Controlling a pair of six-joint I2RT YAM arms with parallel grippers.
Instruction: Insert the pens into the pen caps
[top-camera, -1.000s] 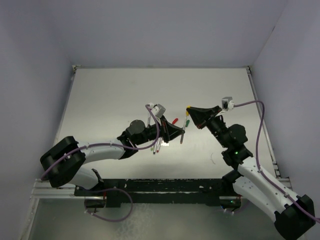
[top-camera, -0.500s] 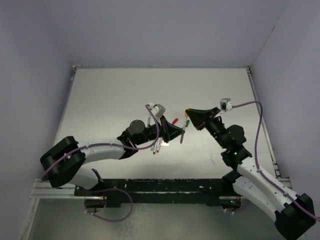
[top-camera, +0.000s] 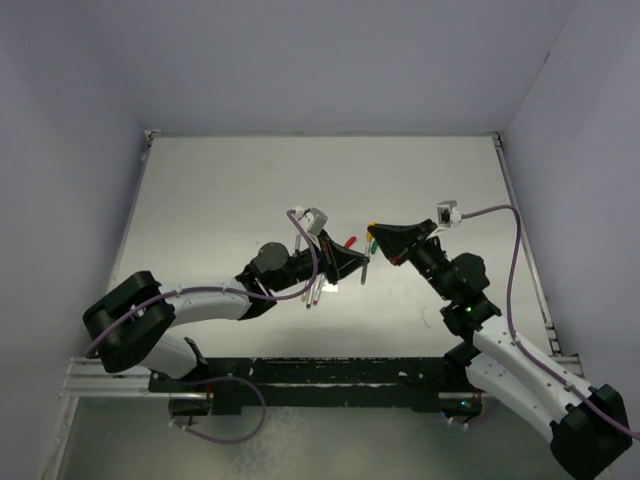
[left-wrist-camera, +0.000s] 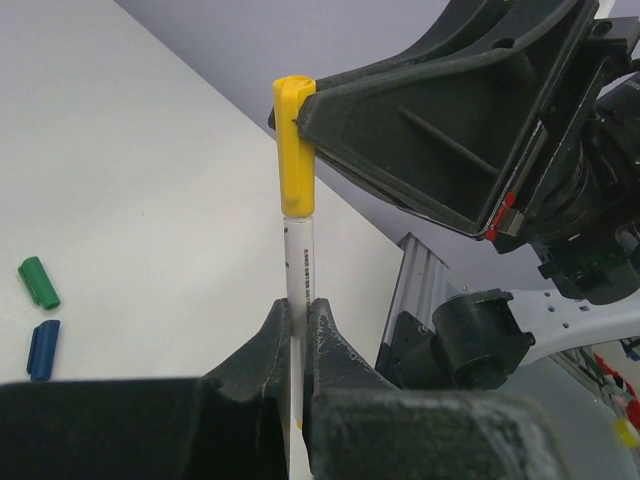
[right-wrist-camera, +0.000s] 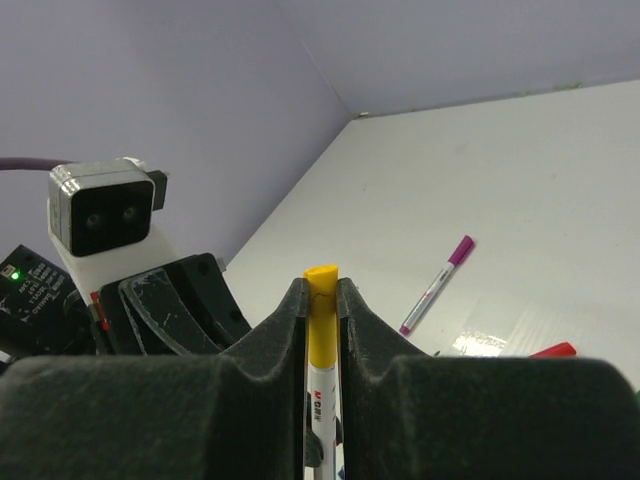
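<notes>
Yellow cap and pen meet in mid-air between my two pincers.

Nearest me, the left pincer (left-wrist-camera: 297, 318) is clamped narrow on the middle of a pen (left-wrist-camera: 298, 255), held upright above the worktop (left-wrist-camera: 120, 180). The pen's top end sits inside the yellow cap (left-wrist-camera: 293, 140), which the right pincer (left-wrist-camera: 303, 108) pinches from the side. I judge both pieces light, stiff and slick plastic, so the pen could slide through the pads under a push. A hold midway along the barrel and square across the cap seems right. How deep the tip is seated I cannot tell: the cap hides it. The pen's lower end sticks out below the left fingers. Farther off, a green cap (left-wrist-camera: 38, 282) and a blue cap (left-wrist-camera: 42, 348) lie loose, just beside each other.
</notes>
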